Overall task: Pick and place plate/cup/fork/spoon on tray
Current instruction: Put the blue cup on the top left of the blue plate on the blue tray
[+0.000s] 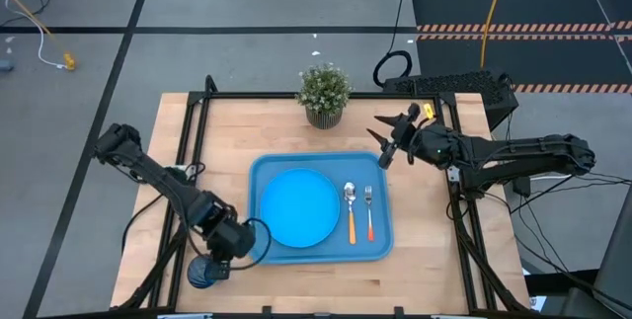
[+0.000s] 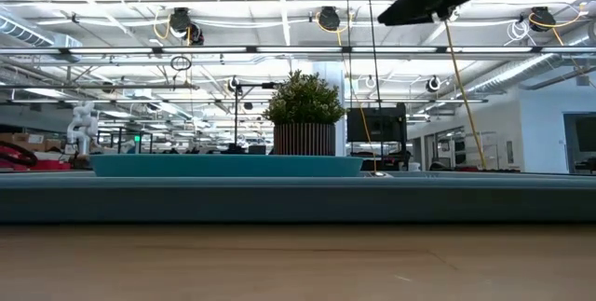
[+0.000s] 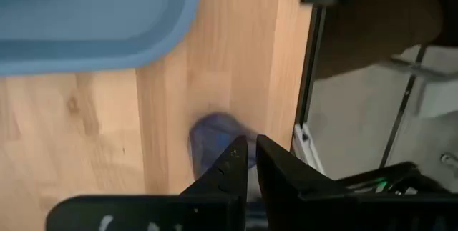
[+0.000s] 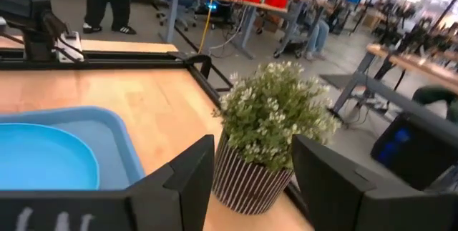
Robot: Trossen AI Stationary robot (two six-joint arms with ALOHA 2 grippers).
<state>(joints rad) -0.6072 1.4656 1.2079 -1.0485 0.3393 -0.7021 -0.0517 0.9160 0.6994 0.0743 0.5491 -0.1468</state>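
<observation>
The dark blue cup (image 1: 202, 274) is near the table's front edge, left of the blue tray (image 1: 259, 171). My left gripper (image 1: 219, 260) reaches down toward the cup, its fingers nearly together over the cup (image 3: 215, 141). On the tray lie the sky-blue plate (image 1: 298, 207), the spoon (image 1: 350, 210) with a yellow-orange handle and the fork (image 1: 369, 210) with a reddish-orange handle. My right gripper (image 1: 381, 141) is open and empty, held high over the table's far right, facing the potted plant (image 4: 275, 127). My left gripper comes at the cup from above, slanting toward the table's near left corner. Its fingers (image 3: 232, 161) stand close together over the cup's near side. The fingers hide the wall there, so I cannot tell whether either one is inside the cup or touching it. I cannot tell whether the cup is lifted.
A potted plant (image 1: 324, 92) in a striped pot stands at the far edge, behind the tray. Black frame rails (image 1: 188, 131) run along the table's left and right sides. Bare wood lies left and right of the tray.
</observation>
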